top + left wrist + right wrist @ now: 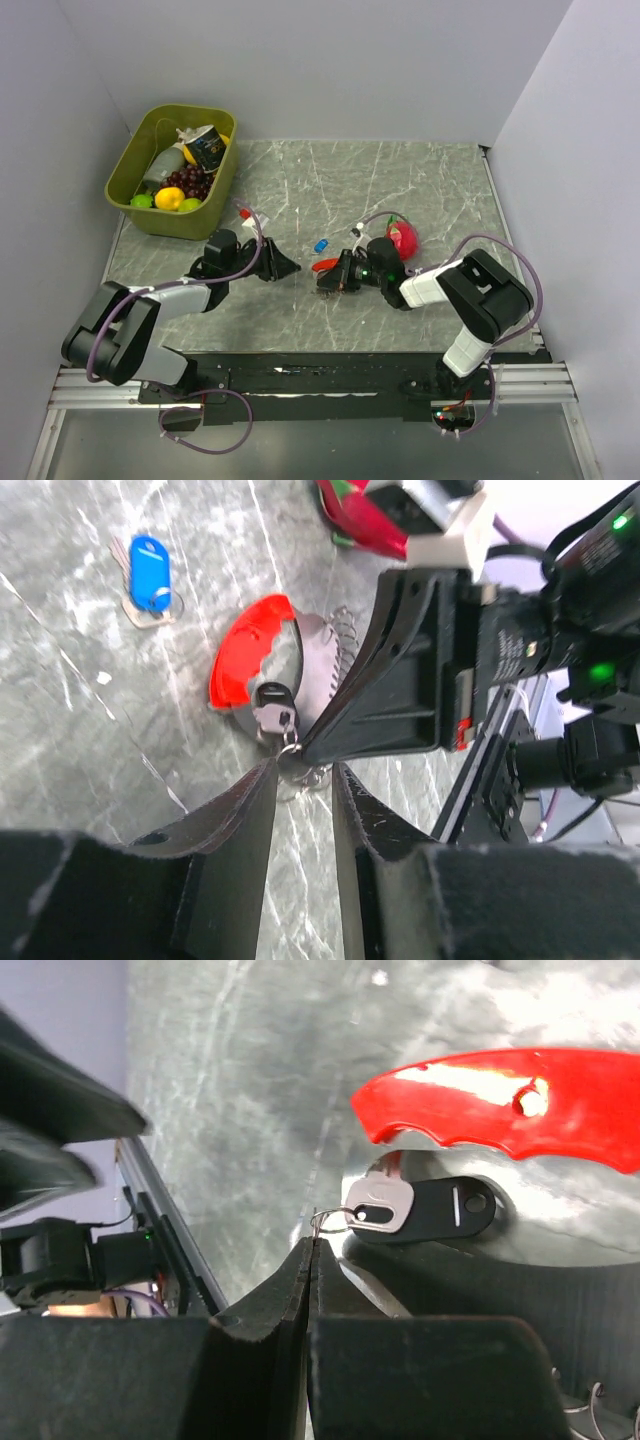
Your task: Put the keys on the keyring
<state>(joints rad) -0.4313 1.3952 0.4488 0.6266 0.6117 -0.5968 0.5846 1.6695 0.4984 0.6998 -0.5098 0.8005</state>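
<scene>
The keyring, a red curved clip [250, 655] with silvery rings and chain, lies mid-table [325, 265]. A silver key with a black tag [420, 1207] rests against it. My right gripper [310, 1245] is shut on that key's small wire ring [332, 1220], low over the table [332, 281]. My left gripper [305, 772] faces it from the left [283, 266]. Its jaws stand narrowly open, and the bunch of rings [300, 765] lies beyond and below the fingertips without being pinched. A blue-headed key [150, 572] lies apart, behind the clip [321, 244].
A round red toy fruit with a green top [403, 238] sits just right of the right gripper. A green bin [138, 150] holding fruit and a carton stands at the back left. Both arms' cables loop over the table.
</scene>
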